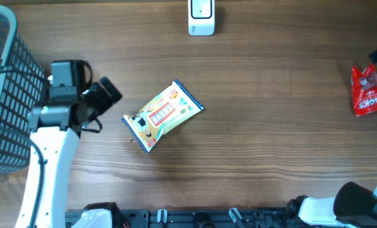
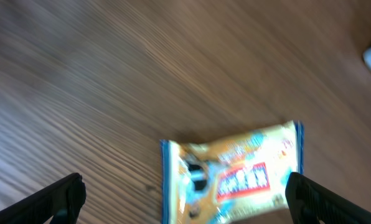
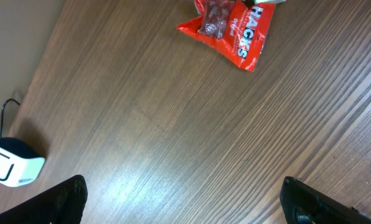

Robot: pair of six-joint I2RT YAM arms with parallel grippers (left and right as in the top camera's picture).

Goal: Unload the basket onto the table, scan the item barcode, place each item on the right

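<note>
The brown wood-grain surface (image 1: 271,133) fills every view, and little of the room beyond it shows. A yellow snack packet (image 1: 163,115) lies tilted near the middle, apart from everything else. A white scanner (image 1: 201,17) stands at the far edge, a red bag (image 1: 369,90) lies at the right edge, and a dark wire basket (image 1: 8,95) sits at the left. The left end effector (image 2: 185,186) is spread wide, empty, just beside the packet. The right end effector (image 3: 184,193) is likewise spread and holds nothing.

Packet (image 1: 163,115) lies centre; basket (image 1: 5,95) far left, scanner (image 1: 201,17) behind, bag (image 1: 370,88) right
</note>
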